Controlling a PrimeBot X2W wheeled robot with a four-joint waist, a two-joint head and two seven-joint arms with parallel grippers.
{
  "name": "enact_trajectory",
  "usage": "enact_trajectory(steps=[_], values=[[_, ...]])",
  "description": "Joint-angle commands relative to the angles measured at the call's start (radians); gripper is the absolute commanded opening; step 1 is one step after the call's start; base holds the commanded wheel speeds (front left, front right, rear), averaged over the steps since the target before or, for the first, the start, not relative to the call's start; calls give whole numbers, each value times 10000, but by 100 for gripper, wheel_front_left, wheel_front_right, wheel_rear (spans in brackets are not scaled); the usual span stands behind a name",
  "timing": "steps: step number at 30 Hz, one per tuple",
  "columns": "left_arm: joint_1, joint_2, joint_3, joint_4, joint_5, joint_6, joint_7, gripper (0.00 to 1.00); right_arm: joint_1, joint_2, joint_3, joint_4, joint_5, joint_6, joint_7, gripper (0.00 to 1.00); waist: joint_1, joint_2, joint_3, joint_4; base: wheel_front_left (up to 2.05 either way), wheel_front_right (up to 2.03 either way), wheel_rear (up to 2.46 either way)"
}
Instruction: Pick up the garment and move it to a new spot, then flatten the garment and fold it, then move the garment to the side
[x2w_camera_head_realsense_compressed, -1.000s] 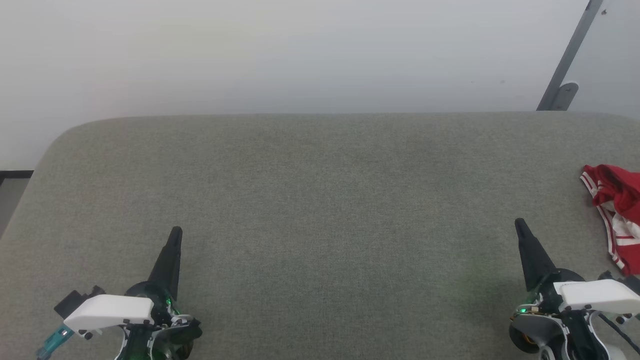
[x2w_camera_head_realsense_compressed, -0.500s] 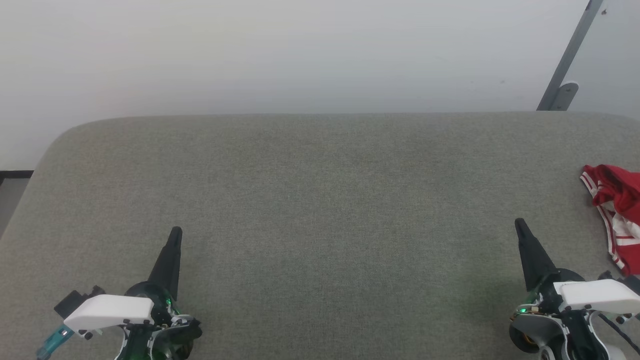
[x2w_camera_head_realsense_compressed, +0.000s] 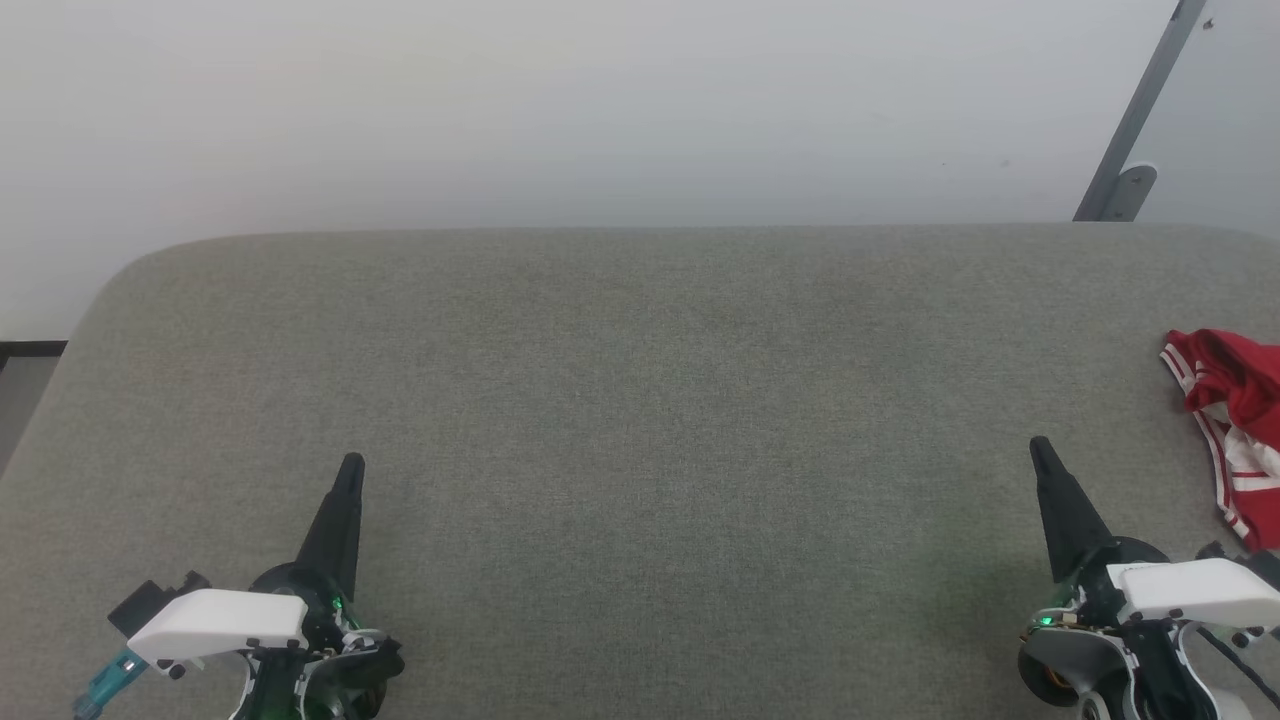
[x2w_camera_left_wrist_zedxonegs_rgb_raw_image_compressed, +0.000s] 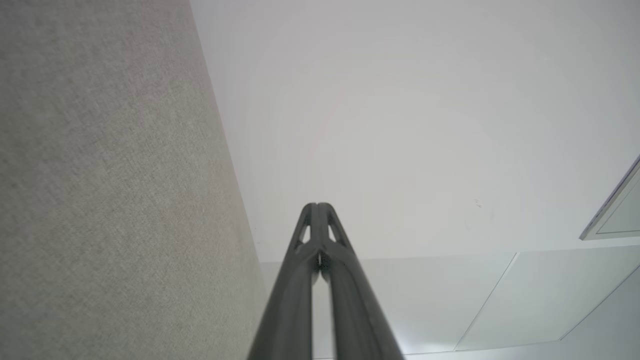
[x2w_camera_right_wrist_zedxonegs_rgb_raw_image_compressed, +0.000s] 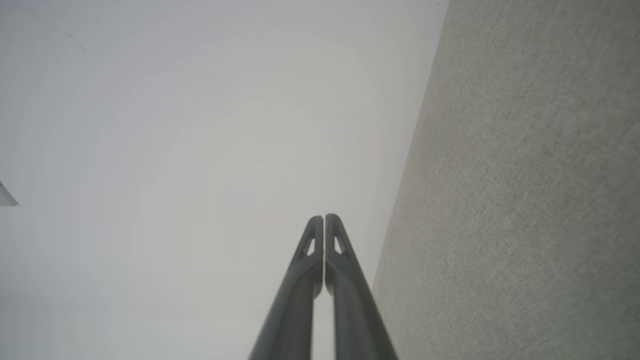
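Head view showed the shirt (x2w_camera_head_realsense_compressed: 1238, 400) bunched at three o'clock: awaiting pickup, or already set aside. Both the left gripper (x2w_camera_head_realsense_compressed: 350, 466) and right gripper (x2w_camera_head_realsense_compressed: 1040, 448) were closed, empty.

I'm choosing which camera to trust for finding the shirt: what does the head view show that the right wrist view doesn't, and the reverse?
Head view's own: the bunched red-and-white garment lying on the grey fabric surface at the picture's right edge, the shut left gripper, and a slanted grey metal bar.
Right wrist view's own: a close look along the right gripper, its fingertips pressed together and their cut-outs visible.
Shared: the right gripper, the grey fabric surface and the pale wall.
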Motion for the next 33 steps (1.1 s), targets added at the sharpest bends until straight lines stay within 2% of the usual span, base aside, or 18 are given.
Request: enact_trajectory(steps=[1, 33], values=[[-118, -19, 0, -4, -34, -50, 32, 0, -54, 31, -3, -41, 43, 0, 27, 0, 0, 0, 0, 0, 0, 0, 0], [-118, -19, -3, -5, -35, -50, 30, 0, -53, 31, -3, -40, 44, 0, 24, 0, 0, 0, 0, 0, 0, 0, 0]])
